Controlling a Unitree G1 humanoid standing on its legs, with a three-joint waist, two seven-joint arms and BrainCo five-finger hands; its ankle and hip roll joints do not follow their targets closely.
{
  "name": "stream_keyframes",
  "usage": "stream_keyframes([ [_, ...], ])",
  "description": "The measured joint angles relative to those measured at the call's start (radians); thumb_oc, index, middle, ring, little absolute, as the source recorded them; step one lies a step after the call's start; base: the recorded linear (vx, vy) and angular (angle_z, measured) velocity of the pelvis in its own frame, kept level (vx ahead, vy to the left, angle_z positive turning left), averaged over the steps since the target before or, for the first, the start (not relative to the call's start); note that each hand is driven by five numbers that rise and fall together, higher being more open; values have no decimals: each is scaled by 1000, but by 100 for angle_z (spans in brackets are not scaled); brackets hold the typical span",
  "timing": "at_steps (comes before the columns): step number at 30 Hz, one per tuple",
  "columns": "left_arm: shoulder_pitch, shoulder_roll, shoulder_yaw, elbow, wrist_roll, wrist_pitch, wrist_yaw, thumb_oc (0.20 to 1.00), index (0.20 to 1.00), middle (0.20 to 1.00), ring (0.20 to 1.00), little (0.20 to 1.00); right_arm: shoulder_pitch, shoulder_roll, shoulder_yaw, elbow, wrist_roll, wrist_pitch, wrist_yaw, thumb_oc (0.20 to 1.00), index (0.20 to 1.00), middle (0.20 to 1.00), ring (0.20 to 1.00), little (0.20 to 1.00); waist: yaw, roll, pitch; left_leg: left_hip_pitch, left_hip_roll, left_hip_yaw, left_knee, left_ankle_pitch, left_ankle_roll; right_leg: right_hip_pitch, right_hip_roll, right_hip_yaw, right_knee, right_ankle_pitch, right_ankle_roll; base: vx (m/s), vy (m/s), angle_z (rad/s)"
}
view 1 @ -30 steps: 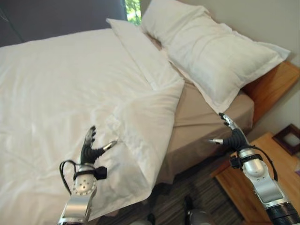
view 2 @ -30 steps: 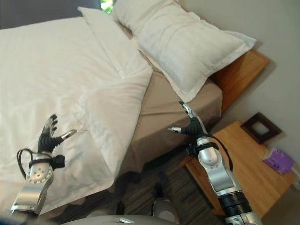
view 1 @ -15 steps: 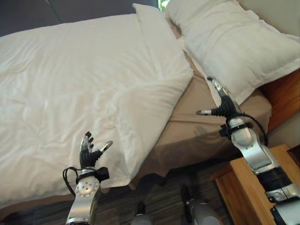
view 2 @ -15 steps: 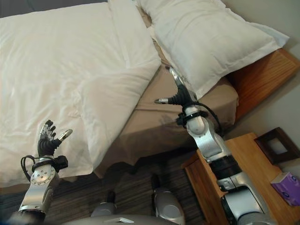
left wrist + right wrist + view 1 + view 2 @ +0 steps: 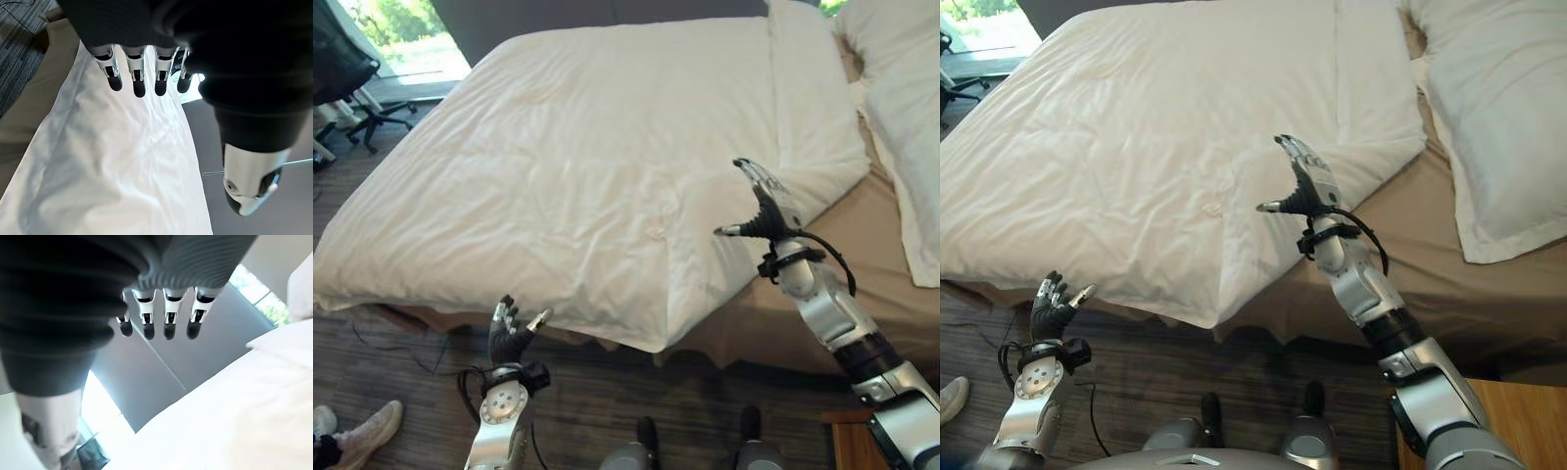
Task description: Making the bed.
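Note:
A white duvet (image 5: pixel 607 157) covers most of the bed, its near corner hanging over the side (image 5: pixel 651 328). Part of a white pillow (image 5: pixel 911 117) lies at the head on the bare tan sheet (image 5: pixel 862 264). My right hand (image 5: pixel 766 206) is raised open above the duvet's near edge, fingers straight, holding nothing. My left hand (image 5: pixel 509 338) is at the bed's near side, higher than the duvet's hanging edge, also open and empty. In the left wrist view its fingers (image 5: pixel 137 78) point along the white duvet (image 5: pixel 122 171).
Dark striped carpet (image 5: pixel 411 392) runs along the bed's side. An office chair (image 5: pixel 342 78) stands by the window at the far left. A person's shoe (image 5: pixel 367 431) is on the floor at the lower left. A wooden nightstand corner (image 5: pixel 847 455) sits at the lower right.
The camera has swung left, toward the bed's foot end. My right hand has moved from beside the pillow to over the duvet's near edge. My left hand now sits at the bed's near side.

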Motion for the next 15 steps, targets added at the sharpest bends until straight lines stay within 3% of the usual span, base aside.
stream_keyframes([
  [4,0,26,-1,34,8,1,-27,1000,1000,1000,1000,1000,-57,-7,24,58,-3,1,34,1000,1000,1000,1000,1000,32,-8,-1,-27,11,-30,0,9,-8,0,9,-40,2,-3,-2,-25,-35,26],
  [9,-6,96,-3,57,7,-1,-30,1000,1000,1000,1000,1000,-289,-14,58,368,0,19,14,1000,1000,1000,1000,1000,83,-13,-3,-120,25,-107,1,42,-18,-50,28,-109,1,-12,-6,-51,-46,43],
  [15,-26,177,-16,63,-3,-25,-24,1000,1000,1000,1000,1000,-431,-26,130,539,17,28,-13,1000,1000,1000,1000,1000,125,-20,6,-228,40,-140,1,76,-26,-140,47,-119,3,-1,-21,-96,-15,15],
])
